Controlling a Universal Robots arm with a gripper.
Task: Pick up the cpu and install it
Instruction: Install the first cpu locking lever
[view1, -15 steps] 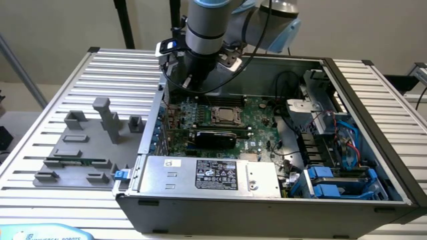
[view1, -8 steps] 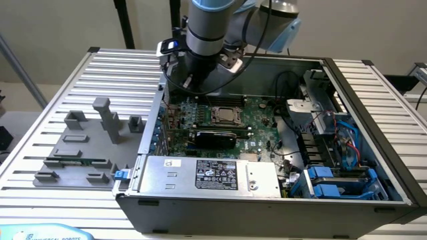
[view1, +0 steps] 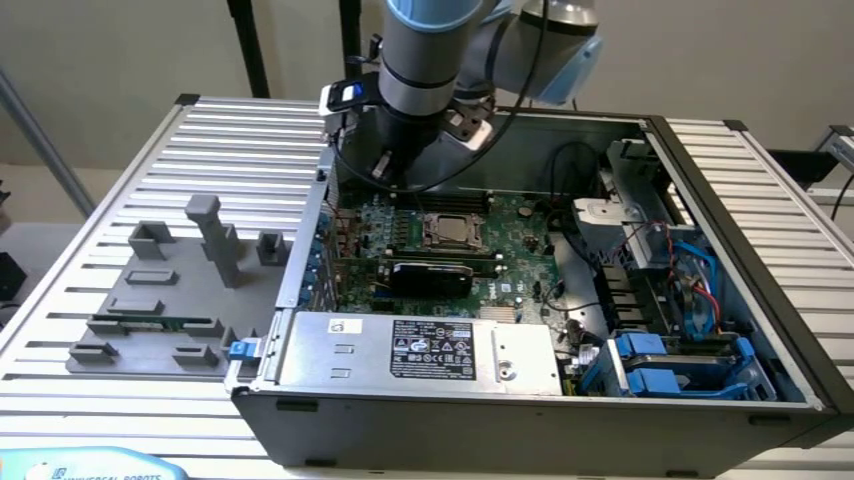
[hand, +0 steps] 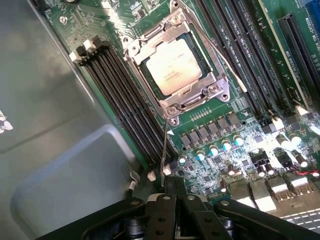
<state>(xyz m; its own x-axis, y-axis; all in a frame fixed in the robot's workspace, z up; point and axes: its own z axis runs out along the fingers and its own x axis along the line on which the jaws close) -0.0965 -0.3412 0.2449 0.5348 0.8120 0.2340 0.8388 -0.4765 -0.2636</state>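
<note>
The cpu (hand: 172, 67), a small square chip with a silvery top, lies flat in the socket frame (hand: 210, 92) on the green motherboard (hand: 240, 120). In the exterior view the cpu (view1: 451, 228) sits mid-board inside the open computer case (view1: 747, 250). My gripper (hand: 172, 186) hovers over the board a short way off the socket's corner, its dark fingers (hand: 165, 200) pressed together, shut. A thin metal socket lever (hand: 164, 145) runs from that corner to my fingertips; whether it is pinched or just touched I cannot tell. The arm (view1: 416, 90) reaches down into the case's far end.
Black memory slots (hand: 125, 100) run beside the socket, next to the grey case wall (hand: 50, 125). A power supply (view1: 414, 350) fills the case's near end; cables and blue drive bays (view1: 667, 365) lie on the exterior view's right. On the left stand grey fixture blocks (view1: 214, 240) and a green memory stick (view1: 154, 325).
</note>
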